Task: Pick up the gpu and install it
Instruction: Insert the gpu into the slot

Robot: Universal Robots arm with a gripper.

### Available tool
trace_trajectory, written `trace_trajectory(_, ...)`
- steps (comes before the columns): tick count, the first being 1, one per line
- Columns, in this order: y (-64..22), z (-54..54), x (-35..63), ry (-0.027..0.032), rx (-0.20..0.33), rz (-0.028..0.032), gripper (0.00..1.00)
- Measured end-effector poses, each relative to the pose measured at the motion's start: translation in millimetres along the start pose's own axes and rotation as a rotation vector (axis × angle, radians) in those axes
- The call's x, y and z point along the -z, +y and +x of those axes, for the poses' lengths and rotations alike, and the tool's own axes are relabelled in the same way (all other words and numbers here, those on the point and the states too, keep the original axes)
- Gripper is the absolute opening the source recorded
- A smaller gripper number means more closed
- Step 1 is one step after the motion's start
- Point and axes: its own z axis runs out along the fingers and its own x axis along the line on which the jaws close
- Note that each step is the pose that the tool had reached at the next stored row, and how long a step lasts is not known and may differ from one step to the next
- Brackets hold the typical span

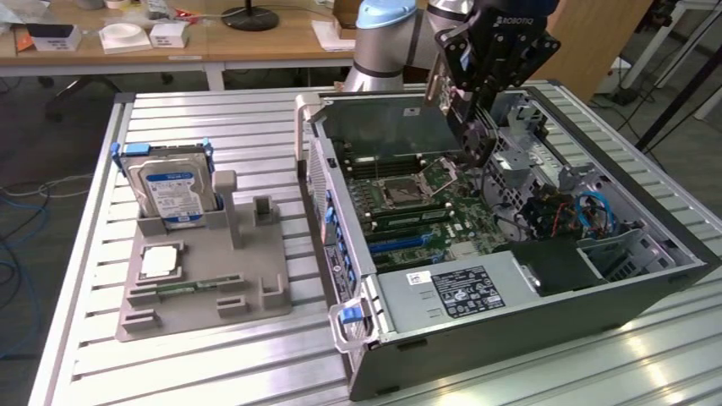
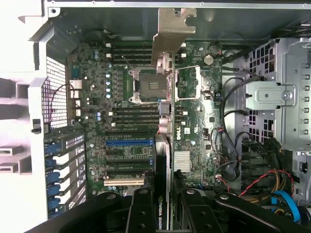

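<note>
1. Black card edge with a silver end bracket (image 2: 172, 29): the gpu (image 2: 162, 170) is seen edge-on, hanging over the motherboard (image 2: 204, 126) inside the open case (image 2: 112, 22). Its line runs just beside the CPU socket (image 2: 148, 87), on the socket's drive-cage side.
2. The gripper (image 2: 164, 214) holds the gpu. One finger lies on each flat face, and the jaws are drawn in narrow, with the card's thickness filling the gap. The grip is at the end away from the bracket. Judgement: this leaves the bracket and the connector edge free to meet the case.
3. The bracket end lies past the CPU socket toward the case wall. Judgement: the card must still be turned about a quarter turn so the bracket can land at the case's rear openings.
4. The card is on edge, with its faces upright to the board. Judgement: a slot takes a card only edge-first, hence this hold. It looks unseated, as the bracket floats above the board.
5. The expansion slots, including the blue slot (image 2: 129, 143), lie on the gripper side of the CPU socket, next to the card's line.
6. The drive cage (image 2: 279, 97) is well apart from the CPU socket, across the card from it, and clear of the card.
7. Well apart from the CPU socket and outside the case, on the exterior view's left, the hard drive (image 1: 172, 190) stands upright in a grey holder (image 1: 209, 296) on the slatted metal table (image 1: 226, 118). It plays no part in the hold.
</note>
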Motion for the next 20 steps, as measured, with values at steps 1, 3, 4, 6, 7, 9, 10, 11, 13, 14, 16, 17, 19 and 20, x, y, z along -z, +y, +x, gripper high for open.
trace_trajectory(1, 0.0, 0.0, 0.0, 0.0000, 0.000, 0.0000, 0.26)
trace_trajectory(3, 0.0, 0.0, 0.0, 0.0000, 0.000, 0.0000, 0.26)
trace_trajectory(4, 0.0, 0.0, 0.0, 0.0000, 0.000, -0.0001, 0.26)
trace_trajectory(6, 0.0, 0.0, 0.0, 0.0000, 0.000, 0.0000, 0.26)
trace_trajectory(7, 0.0, 0.0, 0.0, 0.0000, 0.000, -0.0001, 0.26)
trace_trajectory(9, 0.0, 0.0, 0.0, 0.0000, 0.000, 0.0000, 0.26)
trace_trajectory(10, 0.0, 0.0, 0.0, 0.0000, 0.000, -0.0001, 0.26)
trace_trajectory(11, 0.0, 0.0, 0.0, 0.0000, 0.001, -0.0001, 0.26)
trace_trajectory(13, 0.0, 0.0, -0.1, 0.0002, 0.009, -0.0002, 0.26)
trace_trajectory(14, 0.0, 0.0, -0.2, 0.0004, 0.015, -0.0004, 0.26)
trace_trajectory(16, 0.0, 0.0, -0.3, 0.0009, 0.034, -0.0009, 0.26)
trace_trajectory(17, 0.0, 0.0, -0.4, 0.0011, 0.046, -0.0013, 0.26)
trace_trajectory(19, 0.0, 0.0, -0.5, 0.0017, 0.071, -0.0022, 0.26)
trace_trajectory(20, 0.0, 0.0, -0.5, 0.0020, 0.082, -0.0025, 0.26)
